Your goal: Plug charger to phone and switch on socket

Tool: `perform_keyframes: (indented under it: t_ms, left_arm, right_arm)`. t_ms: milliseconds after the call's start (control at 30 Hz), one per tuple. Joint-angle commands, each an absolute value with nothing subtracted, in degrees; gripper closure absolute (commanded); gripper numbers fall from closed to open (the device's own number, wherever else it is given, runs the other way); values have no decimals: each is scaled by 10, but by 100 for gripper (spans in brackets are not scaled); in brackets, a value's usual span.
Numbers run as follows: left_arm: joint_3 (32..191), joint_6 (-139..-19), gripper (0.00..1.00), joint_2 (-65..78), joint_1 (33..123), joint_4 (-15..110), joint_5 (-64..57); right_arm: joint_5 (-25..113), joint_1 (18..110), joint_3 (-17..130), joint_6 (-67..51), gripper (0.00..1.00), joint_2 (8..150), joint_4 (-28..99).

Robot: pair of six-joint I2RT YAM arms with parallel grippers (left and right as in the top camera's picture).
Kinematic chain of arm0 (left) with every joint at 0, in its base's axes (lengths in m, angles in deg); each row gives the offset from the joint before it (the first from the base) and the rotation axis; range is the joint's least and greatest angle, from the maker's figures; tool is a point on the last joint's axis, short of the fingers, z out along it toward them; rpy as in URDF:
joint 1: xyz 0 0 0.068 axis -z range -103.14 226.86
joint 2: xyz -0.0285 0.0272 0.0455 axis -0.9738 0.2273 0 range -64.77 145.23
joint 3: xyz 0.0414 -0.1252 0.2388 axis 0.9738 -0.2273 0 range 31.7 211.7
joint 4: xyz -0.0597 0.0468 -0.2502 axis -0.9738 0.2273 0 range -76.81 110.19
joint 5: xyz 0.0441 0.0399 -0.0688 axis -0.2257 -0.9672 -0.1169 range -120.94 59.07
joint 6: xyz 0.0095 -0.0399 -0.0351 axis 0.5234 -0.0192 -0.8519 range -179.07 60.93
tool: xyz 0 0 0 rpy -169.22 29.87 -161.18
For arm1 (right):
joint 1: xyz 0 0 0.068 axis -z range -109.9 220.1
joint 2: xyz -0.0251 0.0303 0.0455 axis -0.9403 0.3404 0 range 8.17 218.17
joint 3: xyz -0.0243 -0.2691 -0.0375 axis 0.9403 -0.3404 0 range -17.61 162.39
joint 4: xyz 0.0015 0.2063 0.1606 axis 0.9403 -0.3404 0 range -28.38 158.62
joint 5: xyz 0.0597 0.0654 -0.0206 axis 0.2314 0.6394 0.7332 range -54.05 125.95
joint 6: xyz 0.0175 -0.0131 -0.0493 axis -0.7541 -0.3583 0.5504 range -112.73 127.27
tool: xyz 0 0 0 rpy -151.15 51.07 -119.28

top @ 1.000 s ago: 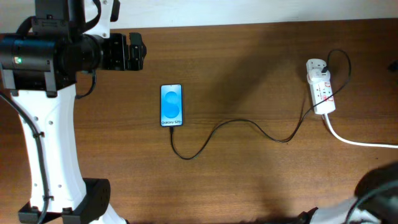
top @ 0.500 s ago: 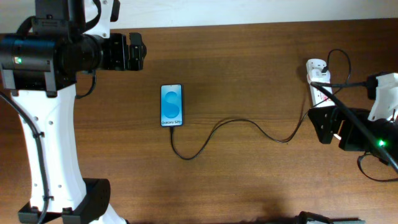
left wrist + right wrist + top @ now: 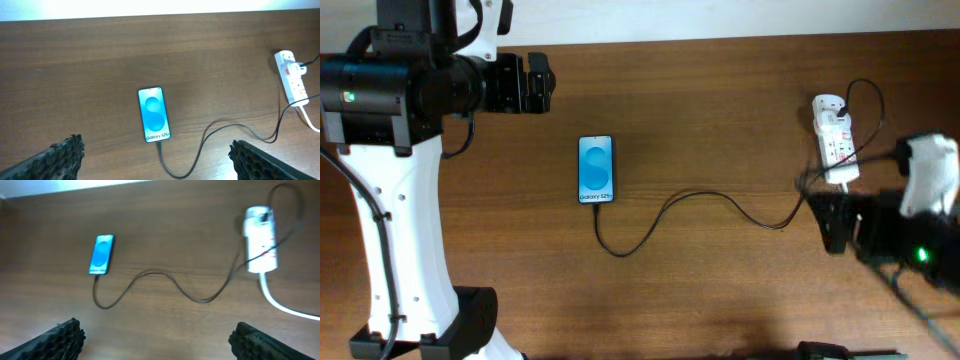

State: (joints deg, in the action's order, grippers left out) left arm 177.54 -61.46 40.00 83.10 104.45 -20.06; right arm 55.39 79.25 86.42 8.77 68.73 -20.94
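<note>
Brown table (image 3: pixel 720 100): wrist views, unlike overhead, show left gripper (image 3: pixel 156 146) and right gripper (image 3: pixel 157 328) spread wide, empty.

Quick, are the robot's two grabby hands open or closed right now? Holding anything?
Left gripper: open, holding nothing.
Right gripper: open, holding nothing.

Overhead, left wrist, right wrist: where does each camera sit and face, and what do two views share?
Overhead: above the brown wooden table, facing straight down; left arm and right arm show.
Left wrist: high, facing down at the blue-screened black smartphone; left claw's fingers in bottom corners, apart.
Right wrist: high, facing down at the white power strip; right claw's fingers likewise.
Shared: both wrist views show the thin black cable.
</note>
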Motion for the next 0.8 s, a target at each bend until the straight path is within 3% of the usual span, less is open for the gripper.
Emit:
perform_keyframes:
  t_ms: [0,133,500,767]
  left_arm:
    - [1781,-612,1,395,827,1044,-203]
    - [1781,-612,0,395,827,1044,-203]
    - [1781,-612,1,395,827,1044,-203]
    - [1781,-612,1,395,827,1044,-203]
  right_arm:
    - [482,786,864,85,2,640,-207]
    - [472,786,830,85,2,595,-162]
    - [473,756,400,85,2,390,275]
    - [473,730,311,85,2,312,440]
